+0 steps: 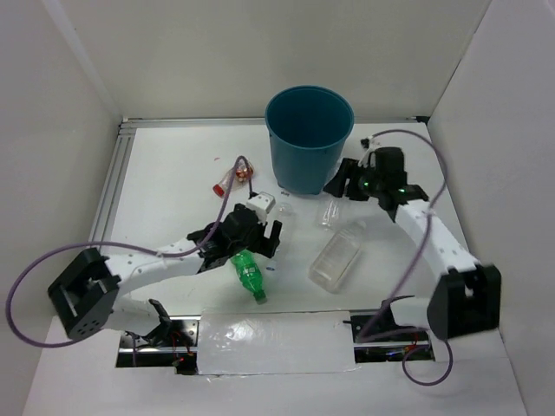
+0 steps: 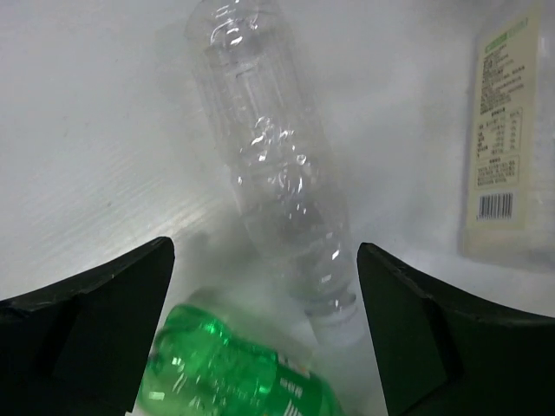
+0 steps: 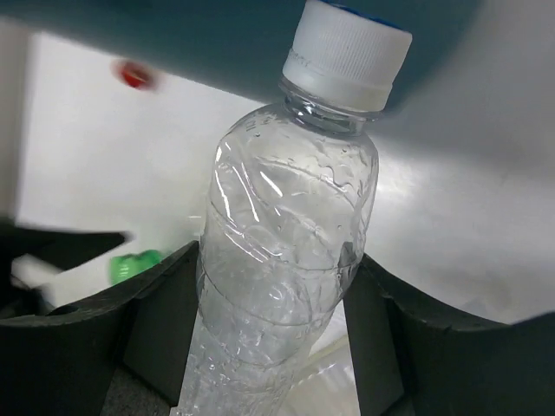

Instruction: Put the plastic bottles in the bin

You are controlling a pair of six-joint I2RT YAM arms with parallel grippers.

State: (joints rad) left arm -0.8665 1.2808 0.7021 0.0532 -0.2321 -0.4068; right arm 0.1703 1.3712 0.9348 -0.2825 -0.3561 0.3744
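Note:
The teal bin [image 1: 309, 139] stands at the back centre. My right gripper [image 1: 344, 185] is just right of the bin and is shut on a slim clear bottle with a white cap [image 3: 290, 251], held upright against the bin wall [image 3: 217, 39]. My left gripper [image 1: 265, 232] is open above the table, its jaws [image 2: 264, 250] either side of a slim clear bottle [image 2: 277, 173] lying down. The green bottle [image 1: 249, 273] lies just under it and also shows in the left wrist view [image 2: 234, 373]. The squarish clear bottle [image 1: 336, 256] lies centre right. The red-orange labelled bottle [image 1: 232, 178] lies left of the bin.
The lower end of the bottle [image 1: 329, 212] in my right gripper shows between the bin and the squarish bottle. White walls enclose the table on the left, back and right. A metal rail [image 1: 117, 173] runs along the left edge. Cables loop from both arms.

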